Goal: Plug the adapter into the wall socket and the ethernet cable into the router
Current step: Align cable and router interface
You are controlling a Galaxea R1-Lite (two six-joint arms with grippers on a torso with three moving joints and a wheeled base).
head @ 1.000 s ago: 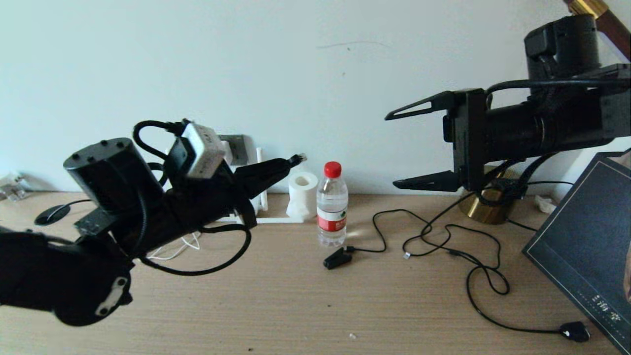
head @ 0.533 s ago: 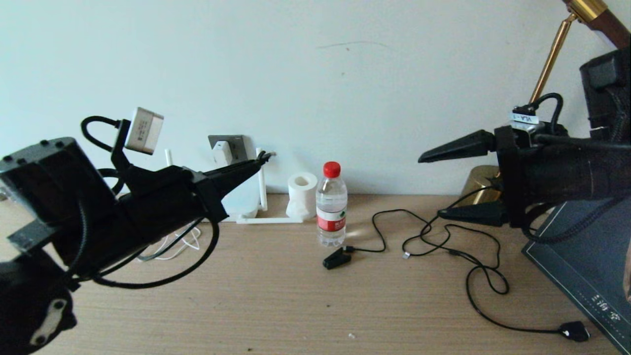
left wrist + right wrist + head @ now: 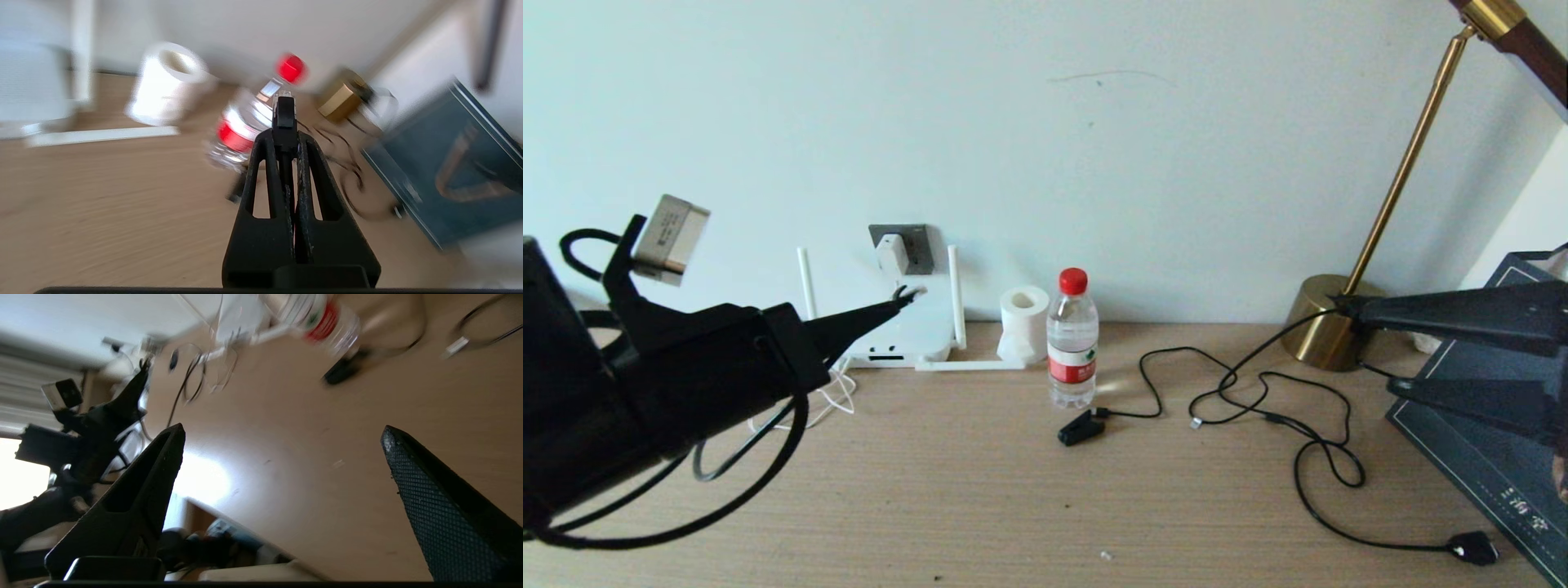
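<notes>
Both arms draw back: left gripper [image 3: 900, 299], pinching the thick black ethernet cable [image 3: 283, 116], hovers near the flat white router [image 3: 913, 335]; right gripper [image 3: 1364, 347] spread wide.

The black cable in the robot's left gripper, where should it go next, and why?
Probably ease the left gripper down toward the router. It is shut on the ethernet cable, whose connector hangs above the router, while the adapter already sits in the wall socket.
</notes>
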